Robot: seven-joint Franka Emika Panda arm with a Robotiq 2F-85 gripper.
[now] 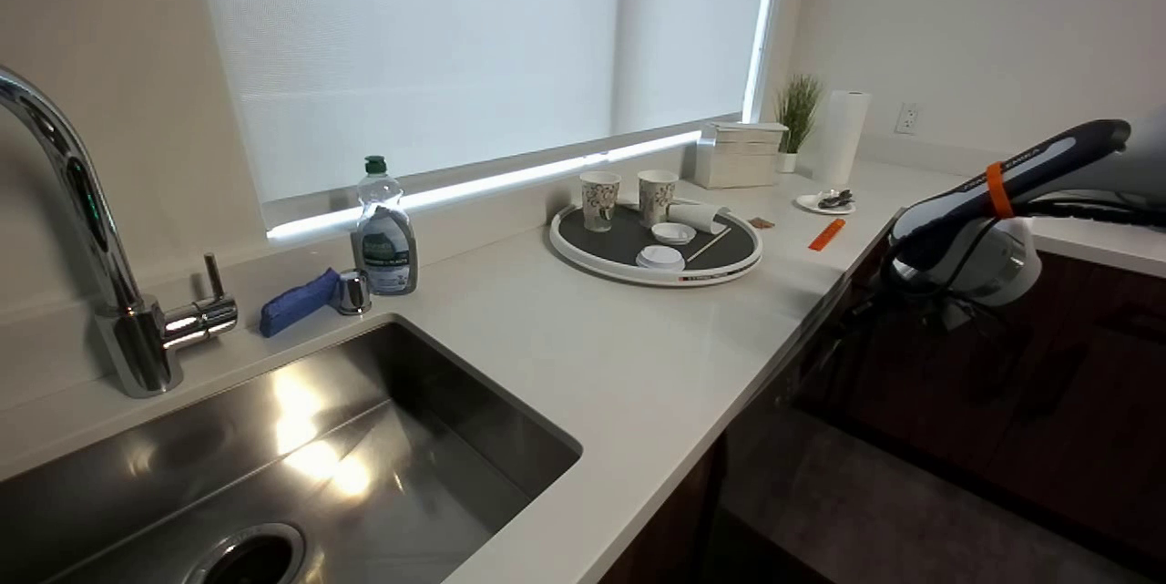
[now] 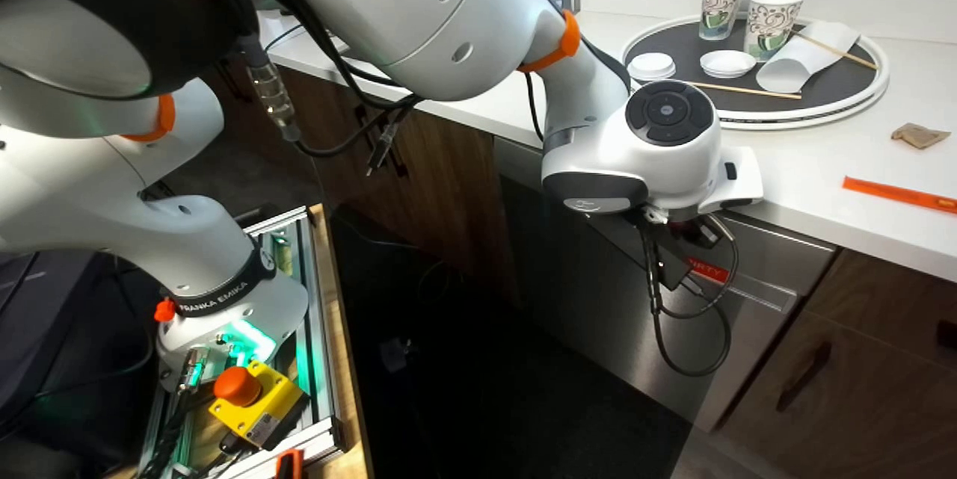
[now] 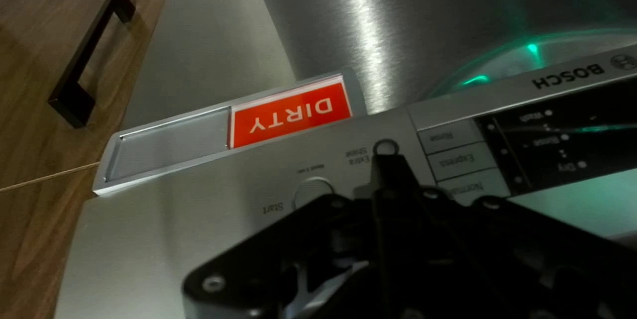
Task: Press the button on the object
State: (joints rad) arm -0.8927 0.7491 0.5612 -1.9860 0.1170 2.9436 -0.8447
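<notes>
The dishwasher [image 2: 613, 314] stands beneath the counter [image 2: 822, 165], so the gripper [image 3: 390, 159] is aimed at the front panel [image 3: 224, 224], fingers [image 3: 393, 177] pressed together, likely as one firm poker, near the Start button [image 3: 313, 189] and Extra Shine button [image 3: 386, 147], contact unclear.

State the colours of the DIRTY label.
The label is red with pale lettering; it shows best in the wrist view.

Satin metal dishwasher panel [image 3: 239, 179]

Bare panel [image 3: 199, 224] offers room (DIRTY sign [image 3: 259, 122] juts).
</notes>
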